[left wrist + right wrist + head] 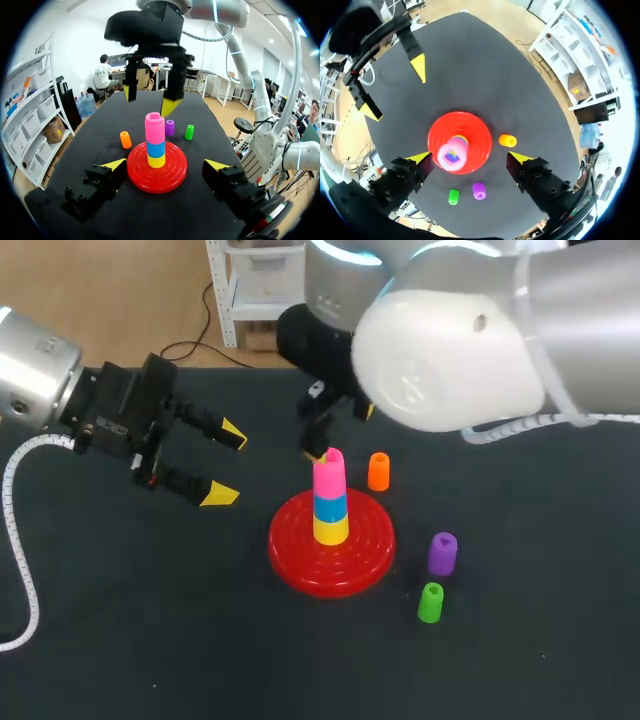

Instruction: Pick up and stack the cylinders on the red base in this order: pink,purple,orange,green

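The red base (290, 555) carries a stack: a yellow piece at the bottom, a blue one over it, and the pink cylinder (329, 473) on top. My right gripper (343, 432) hangs open just above the pink cylinder (452, 156), its fingers standing apart from it. The orange cylinder (378, 471) stands just behind the base to the right. The purple cylinder (442, 553) and the green cylinder (430, 602) stand to the base's right front. My left gripper (222, 462) is open and holds nothing, left of the base (140, 175), pointing at it.
The black tabletop (150, 640) spreads around the base. My left arm's white cable (20, 570) curves along the table's left side. My right arm's big white body (450, 350) hangs over the back right.
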`<state>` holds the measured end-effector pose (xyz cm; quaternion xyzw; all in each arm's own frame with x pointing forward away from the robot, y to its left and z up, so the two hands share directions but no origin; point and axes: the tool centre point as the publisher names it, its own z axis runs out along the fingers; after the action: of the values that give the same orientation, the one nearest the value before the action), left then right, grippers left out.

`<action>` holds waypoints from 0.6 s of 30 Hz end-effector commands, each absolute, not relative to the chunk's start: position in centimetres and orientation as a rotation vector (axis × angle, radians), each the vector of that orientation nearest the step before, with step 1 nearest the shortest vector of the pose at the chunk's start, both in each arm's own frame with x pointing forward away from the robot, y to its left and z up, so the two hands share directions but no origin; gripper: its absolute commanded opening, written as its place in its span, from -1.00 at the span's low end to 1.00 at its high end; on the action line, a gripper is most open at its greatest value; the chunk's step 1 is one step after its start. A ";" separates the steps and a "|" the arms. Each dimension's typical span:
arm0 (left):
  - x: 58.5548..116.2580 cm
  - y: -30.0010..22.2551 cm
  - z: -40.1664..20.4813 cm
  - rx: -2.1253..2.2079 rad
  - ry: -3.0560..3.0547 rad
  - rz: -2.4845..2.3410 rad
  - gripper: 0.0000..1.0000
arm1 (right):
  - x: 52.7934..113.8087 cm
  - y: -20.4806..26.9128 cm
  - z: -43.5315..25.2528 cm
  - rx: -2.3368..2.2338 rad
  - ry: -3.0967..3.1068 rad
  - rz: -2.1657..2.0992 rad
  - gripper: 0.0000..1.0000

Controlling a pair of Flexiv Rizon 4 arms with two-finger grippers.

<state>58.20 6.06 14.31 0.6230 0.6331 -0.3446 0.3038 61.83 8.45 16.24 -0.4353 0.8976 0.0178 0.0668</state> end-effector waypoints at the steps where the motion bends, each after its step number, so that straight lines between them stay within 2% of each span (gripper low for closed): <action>1: 58.2 6.2 14.2 1.649 1.673 -0.913 1.00 | 61.1 6.2 16.9 -1.239 2.640 0.083 1.00; 18: 58.2 6.2 14.2 1.649 1.673 -0.913 1.00 | 60.8 0.6 14.0 -1.027 2.769 0.111 1.00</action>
<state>58.20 6.06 14.31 0.6229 0.6332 -0.3446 0.3038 61.03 1.32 14.66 -0.3493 0.9342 0.0259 0.0675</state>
